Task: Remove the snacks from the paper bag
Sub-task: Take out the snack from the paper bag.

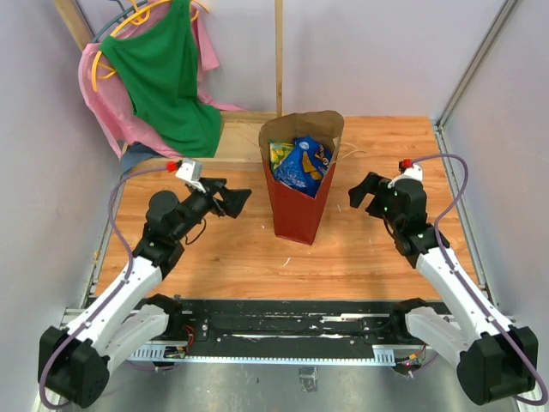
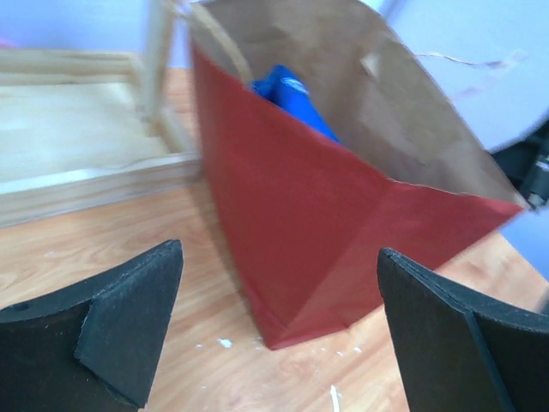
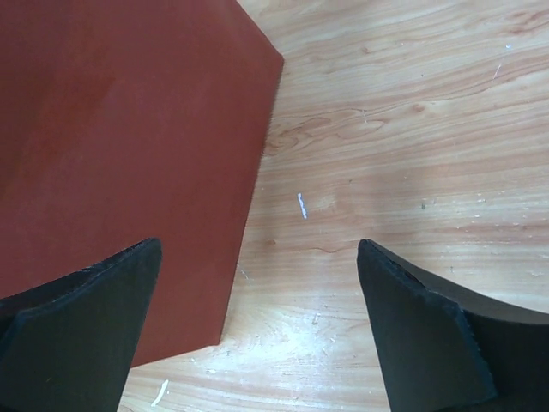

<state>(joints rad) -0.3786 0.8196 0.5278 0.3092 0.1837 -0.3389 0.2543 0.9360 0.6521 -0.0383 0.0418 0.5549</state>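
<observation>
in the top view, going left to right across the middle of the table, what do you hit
left gripper → paper bag → right gripper

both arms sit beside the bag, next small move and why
Probably raise the right gripper above the open top of the paper bag, toward the blue Doritos bag. Its jaws and those of the left gripper stand open and empty beside the bag's red walls, while the snacks show only at its mouth.
</observation>
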